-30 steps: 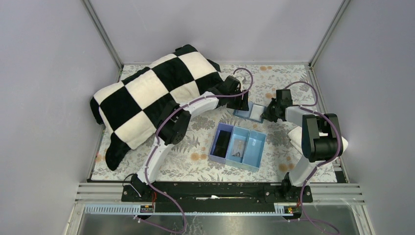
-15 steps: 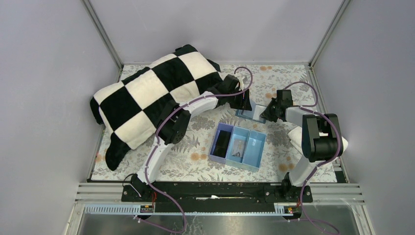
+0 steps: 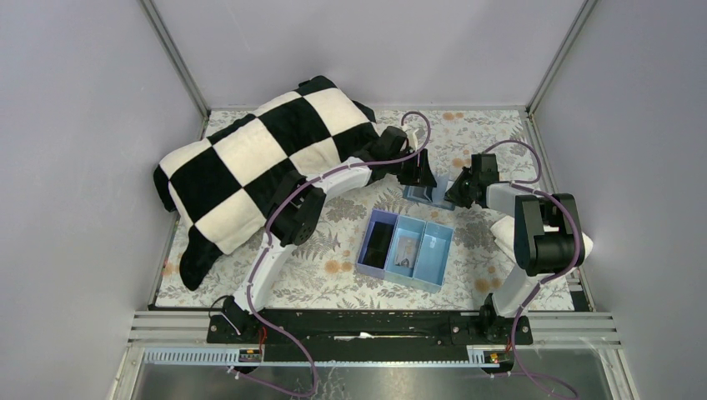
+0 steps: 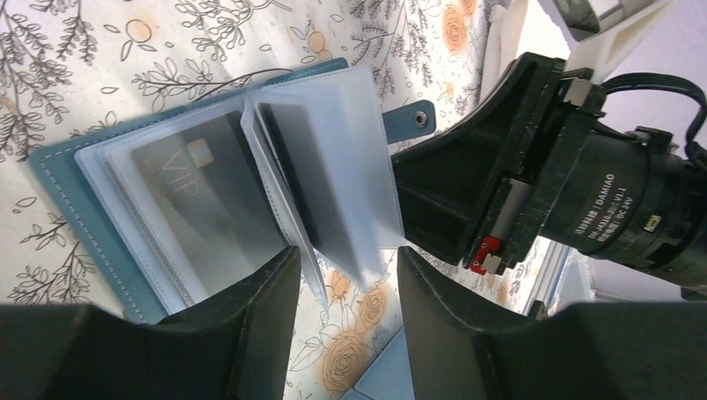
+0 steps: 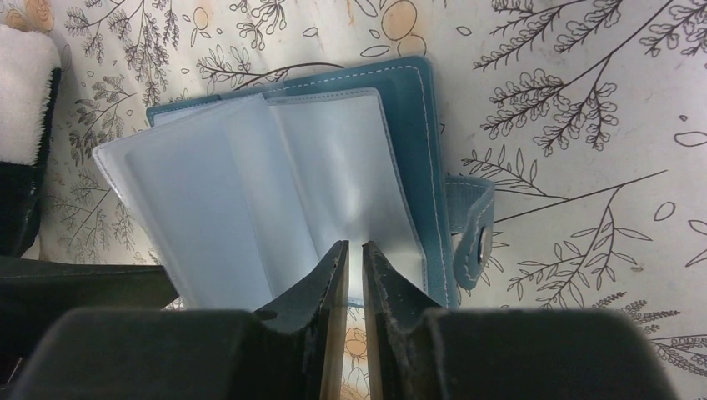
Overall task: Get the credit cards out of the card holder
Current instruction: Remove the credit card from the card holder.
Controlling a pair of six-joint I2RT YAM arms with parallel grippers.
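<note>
Left tool (image 4: pixel 346 279) nearer card holder (image 4: pixel 67 187), card (image 4: pixel 208 200) inside

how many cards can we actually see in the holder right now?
1: a dark VIP card, sleeved in the open card holder. Others may be hidden behind the raised sleeves; cannot tell.

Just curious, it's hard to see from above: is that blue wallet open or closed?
Open. The wallet lies spread, clear sleeves fanned, snap tab undone, a VIP card inside one sleeve.
</note>
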